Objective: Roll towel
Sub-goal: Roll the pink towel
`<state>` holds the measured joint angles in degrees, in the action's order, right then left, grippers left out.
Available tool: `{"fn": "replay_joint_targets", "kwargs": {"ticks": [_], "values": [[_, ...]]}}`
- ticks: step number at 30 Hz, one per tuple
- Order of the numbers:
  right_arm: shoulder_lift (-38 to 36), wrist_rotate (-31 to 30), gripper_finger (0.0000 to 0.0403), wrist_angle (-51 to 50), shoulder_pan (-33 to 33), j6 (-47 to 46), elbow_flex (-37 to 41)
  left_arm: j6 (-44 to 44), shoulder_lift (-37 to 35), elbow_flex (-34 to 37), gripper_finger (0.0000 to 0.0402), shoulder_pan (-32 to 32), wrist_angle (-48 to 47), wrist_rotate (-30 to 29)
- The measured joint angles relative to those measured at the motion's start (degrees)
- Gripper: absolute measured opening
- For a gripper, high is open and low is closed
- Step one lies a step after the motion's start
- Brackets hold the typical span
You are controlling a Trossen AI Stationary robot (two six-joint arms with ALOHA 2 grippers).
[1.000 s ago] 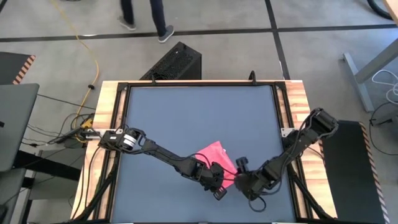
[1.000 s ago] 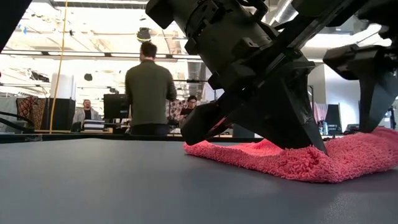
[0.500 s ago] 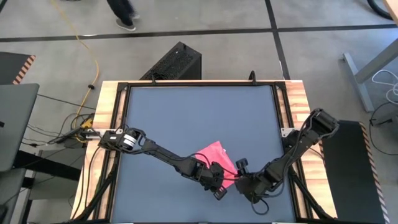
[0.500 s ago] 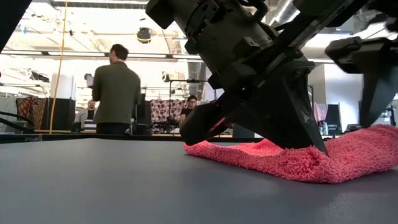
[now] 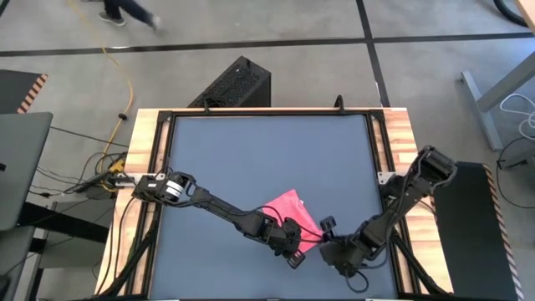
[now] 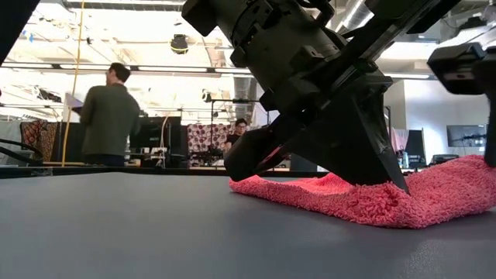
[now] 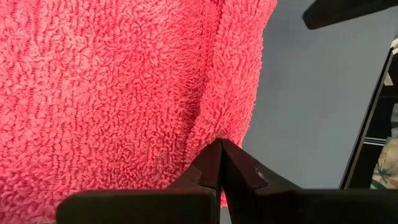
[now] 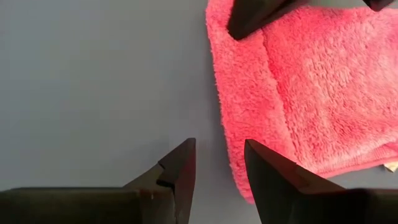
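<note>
High view: the left arm (image 5: 209,203) reaches from the table's left edge diagonally toward the near right part of the table (image 5: 251,150). The left gripper (image 5: 294,247) sits at the near edge of the towel (image 5: 288,211), fingers fully closed. In the left wrist view the two fingertips (image 7: 219,163) meet with no gap, pressed against the towel's folded edge; whether any cloth is pinched between them cannot be told.

The towel lies flat on the table, right of centre and near the front edge, one corner pointing to the far side. In the low view its pile rests on the table surface, with the left gripper bearing down on its near side.

The right arm (image 5: 401,201) enters from the right edge. The right gripper (image 5: 328,244) is just beside the towel's near right edge. In the right wrist view its fingers (image 8: 180,168) stand partly open, one over the towel's edge and the other over bare table, holding nothing.

In the low view a person (image 6: 108,116) stands in the room beyond the table.
</note>
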<state>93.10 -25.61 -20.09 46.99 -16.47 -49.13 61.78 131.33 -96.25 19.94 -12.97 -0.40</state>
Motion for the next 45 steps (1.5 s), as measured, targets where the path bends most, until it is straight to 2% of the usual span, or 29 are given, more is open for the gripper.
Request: {"fn": "replay_joint_targets", "kwargs": {"ticks": [17,35,45], "values": [[0.00,0.09,0.0162,6.41,-2.15,1.90,5.20,0.42,0.00,0.00,0.0000,0.00,0.02,0.02],[0.01,0.25,0.0162,5.74,-6.81,2.12,5.45,1.79,0.00,-0.02,0.0000,0.00,0.11,0.55],[7.12,1.28,0.0162,7.80,-5.78,1.46,5.15,1.94,0.00,-0.02,0.0000,0.02,0.95,0.62]]}}
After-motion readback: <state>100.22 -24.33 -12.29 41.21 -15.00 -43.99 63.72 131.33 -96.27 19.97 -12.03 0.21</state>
